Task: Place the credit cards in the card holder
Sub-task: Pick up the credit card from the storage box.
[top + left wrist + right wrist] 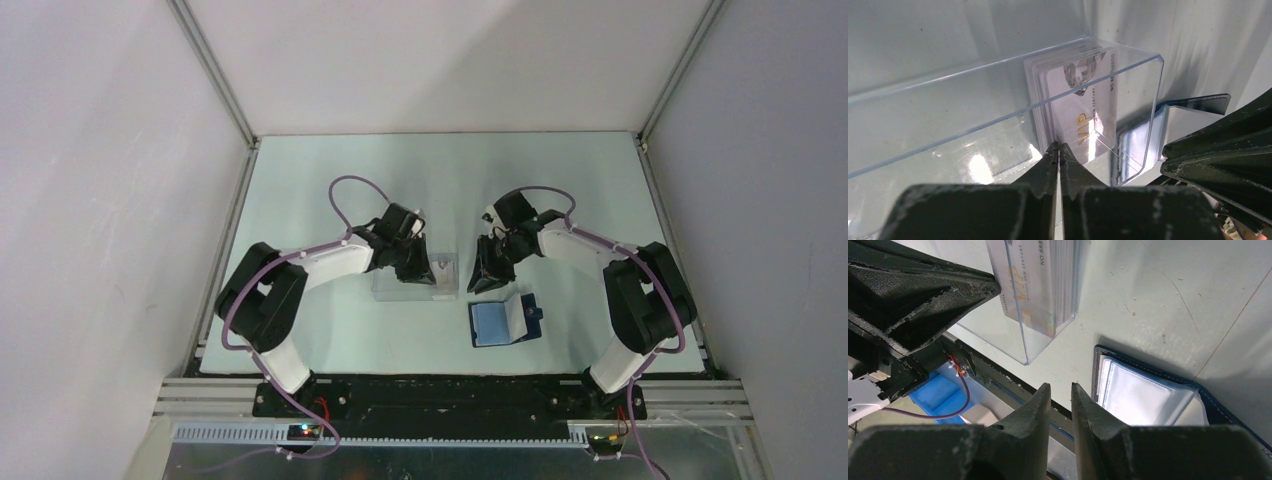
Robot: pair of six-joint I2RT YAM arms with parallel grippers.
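- The left gripper (pixel 1059 150) has its jaws pressed together, with no gap that I can see. I cannot tell whether a thin card edge is caught between them, because the view is too close there.
- Directly ahead of its tips is the clear box (pixel 398 288). The credit cards (pixel 1083 107) lie flat in a tight stack at the right end of the box, just beyond the tips and a little to their right.
- The cards look smooth and closely packed. If the pinch takes several cards, or none, a lift will probably drag the whole stack or slip off.
- The box walls stand close around the stack. A sideways pull could tip the light box or push it over the table (pixel 330 180).
- The right gripper (pixel 1061 392) is near the left one, on its right. Its jaws are almost together, with a narrow empty gap. There is little room between the two arms, so they could bump.
- The card holder (pixel 1148 395) lies open just beside the right gripper's tips, on their right, with its pale sleeves facing up. I see no card in it. A loose sleeve may fold when a card is pushed in.
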